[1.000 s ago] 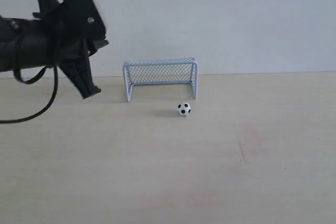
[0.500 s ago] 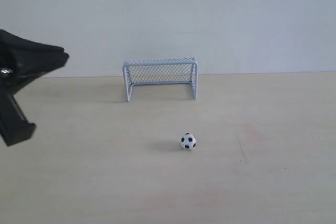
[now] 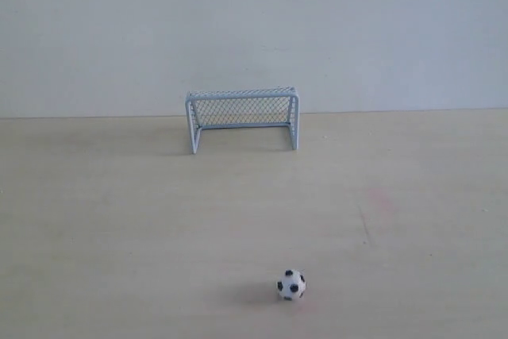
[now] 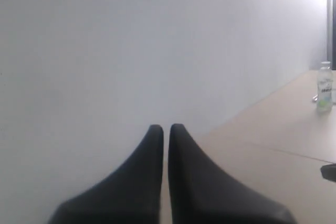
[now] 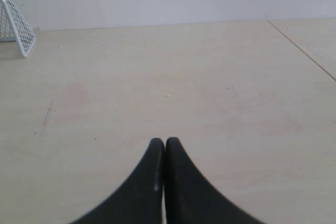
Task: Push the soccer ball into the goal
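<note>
Left wrist view first: how is that hand set?

The left gripper (image 4: 166,129) has its two black fingers drawn together, with only a thin slit between them. It has hold of nothing. It points at a plain pale wall, and a small clear bottle (image 4: 325,87) stands upright on a tabletop far off.

And the other hand?

The right gripper (image 5: 164,142) has its fingers pressed together so that the tips meet, and it too grips nothing. It hangs over bare, light wood table. One corner of the goal (image 5: 16,22) shows at the edge of that picture, well apart from the fingertips.

Where is the soccer ball?

Only the exterior view shows it. The soccer ball (image 3: 291,285), white with black patches, sits on the table (image 3: 119,220) at the near edge, a little right of centre. A faint shadow lies just left of it. Nothing touches it.

And the goal from there?

It stands upright at the far side, just in front of the wall (image 3: 317,29), with its open mouth facing the near side. The ball lies well apart from it, roughly in line with its right post.
</note>
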